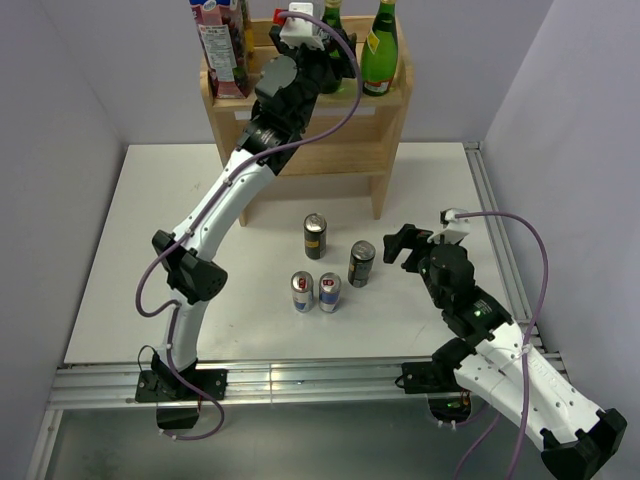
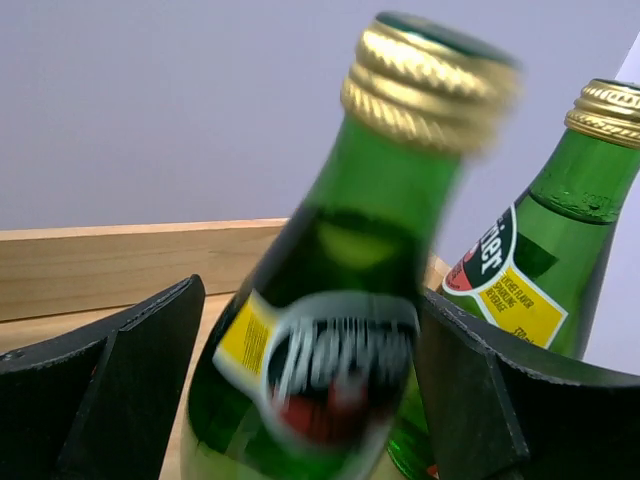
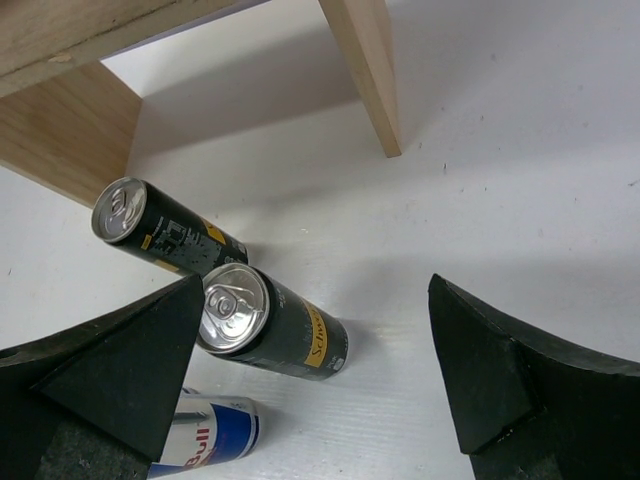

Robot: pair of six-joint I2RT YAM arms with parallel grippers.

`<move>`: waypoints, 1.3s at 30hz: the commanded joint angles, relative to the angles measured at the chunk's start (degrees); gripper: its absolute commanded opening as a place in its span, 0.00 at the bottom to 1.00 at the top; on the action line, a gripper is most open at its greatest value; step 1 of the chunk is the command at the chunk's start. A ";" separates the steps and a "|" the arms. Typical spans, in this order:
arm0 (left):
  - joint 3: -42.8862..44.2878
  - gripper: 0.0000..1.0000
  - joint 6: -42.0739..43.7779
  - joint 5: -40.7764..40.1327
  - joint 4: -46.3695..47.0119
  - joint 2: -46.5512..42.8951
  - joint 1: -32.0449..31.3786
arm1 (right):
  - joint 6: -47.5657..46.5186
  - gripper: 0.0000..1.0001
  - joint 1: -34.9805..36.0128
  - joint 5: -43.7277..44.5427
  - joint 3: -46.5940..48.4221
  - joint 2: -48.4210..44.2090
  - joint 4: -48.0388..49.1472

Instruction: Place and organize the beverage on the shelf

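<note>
Reaching to the shelf (image 1: 390, 130) at 12 o'clock on the table (image 1: 130, 260), the left hand (image 1: 338, 55) sits on the top tier with its fingers (image 2: 120, 390) on either side of a green glass bottle (image 2: 330, 330) with a gold cap. That bottle leans and is blurred in the left wrist view, so I cannot tell whether the fingers press it or merely flank it. A second green bottle (image 1: 380, 50) stands upright just beside it at 3 o'clock, and a red juice carton (image 1: 222, 45) stands at the 9 o'clock end of the same tier.

Four cans stand upright near the middle of the table, in front of the shelf. They are a black can (image 1: 315, 236), another black can (image 1: 361, 263) at its 4 o'clock, and two Red Bull cans (image 1: 302, 292) (silver and blue) touching side by side at 6 o'clock.

The right hand (image 1: 405, 245) hangs low at 3 o'clock from the cans, fingers spread wide apart and holding nothing. Its own camera looks down on both black cans.
</note>
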 commanded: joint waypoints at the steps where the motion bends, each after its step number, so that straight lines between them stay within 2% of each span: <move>1: 1.87 0.88 0.00 -0.37 5.22 0.34 0.22 | -0.26 1.00 0.13 0.50 -0.61 -0.01 2.49; 18: -1.46 0.88 -0.35 -0.20 6.37 -0.88 0.30 | -0.44 1.00 0.13 0.41 -1.05 0.61 3.45; 24: -11.57 0.90 -0.35 2.70 8.74 -7.73 -0.31 | -0.17 1.00 0.13 -0.29 -1.05 0.78 3.63; 25: -12.19 0.99 -0.53 3.14 7.96 -8.78 -0.57 | 0.00 1.00 0.13 -0.29 -1.14 0.69 3.72; 28: -13.95 0.99 -0.79 3.23 6.72 -10.20 -0.84 | 0.35 1.00 0.13 -0.73 -1.49 0.17 3.89; 35: -24.14 0.99 1.05 0.95 9.19 -17.40 -2.42 | 0.88 1.00 0.13 -0.99 -1.93 -0.89 3.28; 39: -25.72 0.99 0.35 -0.11 6.81 -19.77 -2.77 | 1.05 1.00 0.22 -1.26 -1.67 -1.15 3.10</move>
